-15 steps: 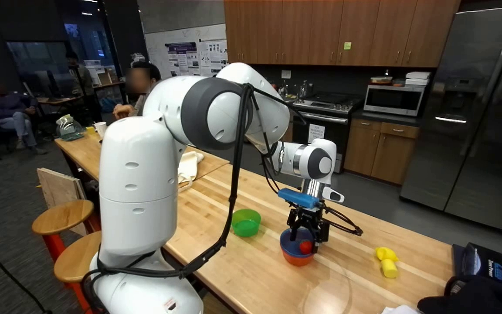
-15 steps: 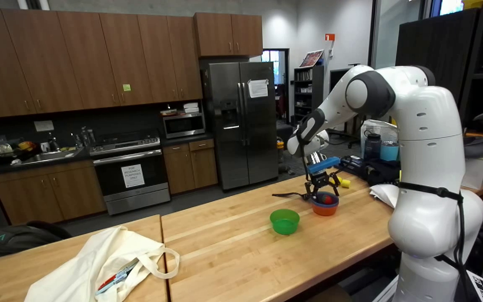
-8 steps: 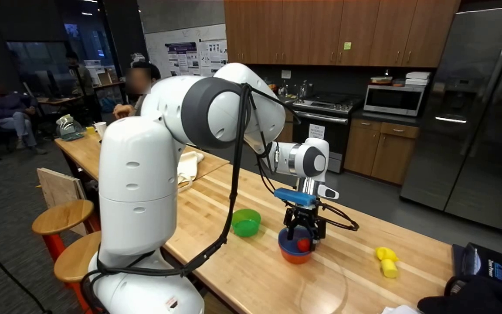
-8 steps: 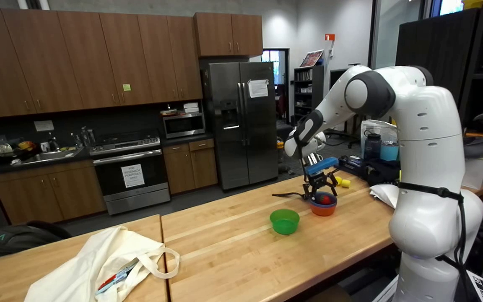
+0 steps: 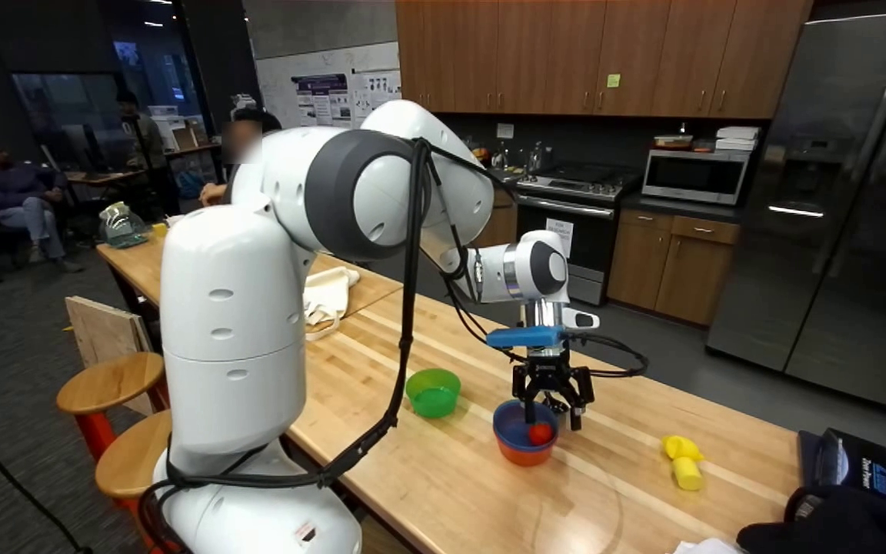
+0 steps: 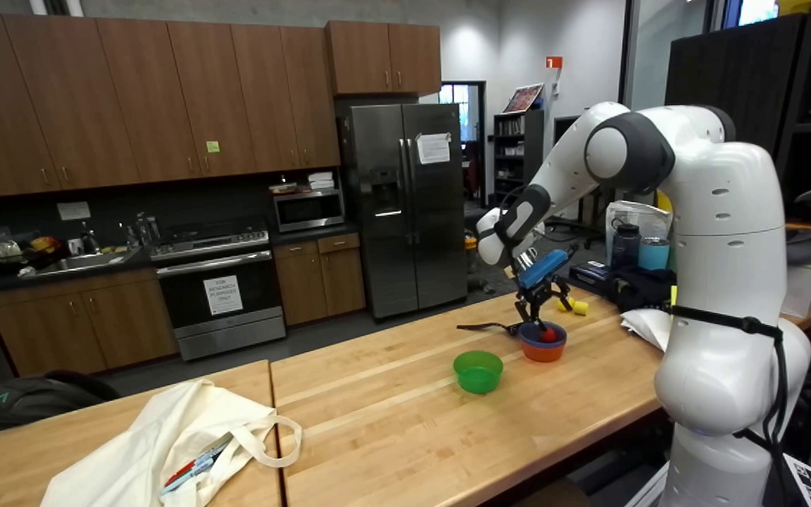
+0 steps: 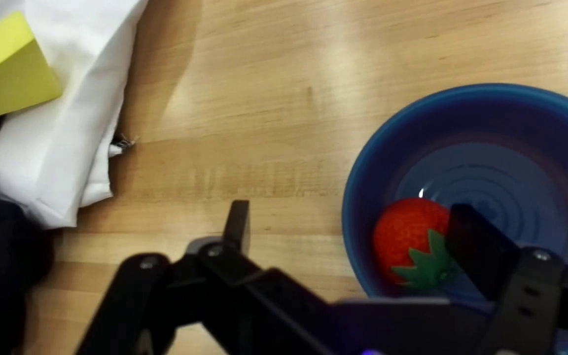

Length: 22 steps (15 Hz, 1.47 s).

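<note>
A red strawberry with green leaves lies inside a blue bowl, against its wall. The strawberry and blue bowl also show in an exterior view. The blue bowl sits nested in an orange bowl, which also shows in an exterior view. My gripper is open and empty. In the wrist view one finger is over the inside of the bowl beside the strawberry; whether it touches cannot be told. The other finger is outside the rim, over the table. The gripper also shows in an exterior view.
A green bowl stands near the nested bowls. A yellow object lies farther along the table. A black long thing lies behind the bowls. White cloth, a yellow block and a black box lie toward one end.
My gripper has turned and tilted, and one finger has moved from the bowl to outside its rim. The bowls shifted slightly earlier. The strawberry stays in the blue bowl.
</note>
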Available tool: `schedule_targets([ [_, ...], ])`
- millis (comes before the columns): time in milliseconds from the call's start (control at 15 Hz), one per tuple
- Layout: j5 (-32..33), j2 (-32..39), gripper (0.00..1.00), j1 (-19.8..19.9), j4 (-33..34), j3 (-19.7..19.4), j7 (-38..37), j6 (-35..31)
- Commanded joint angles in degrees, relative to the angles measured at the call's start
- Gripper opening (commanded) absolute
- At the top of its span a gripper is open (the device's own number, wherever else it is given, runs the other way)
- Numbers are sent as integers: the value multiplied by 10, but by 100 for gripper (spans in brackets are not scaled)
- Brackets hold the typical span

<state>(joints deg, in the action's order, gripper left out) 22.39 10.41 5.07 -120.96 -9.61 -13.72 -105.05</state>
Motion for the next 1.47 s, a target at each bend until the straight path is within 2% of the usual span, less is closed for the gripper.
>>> schedule_targets([
  [0,-30,-29,100,11,-21,5,20,-23],
  [200,-93,-33,100,20,-26,5,49,-37],
  [800,-210,-45,100,42,-45,3,153,-60],
  [1400,-200,-42,100,42,-49,0,149,-74],
])
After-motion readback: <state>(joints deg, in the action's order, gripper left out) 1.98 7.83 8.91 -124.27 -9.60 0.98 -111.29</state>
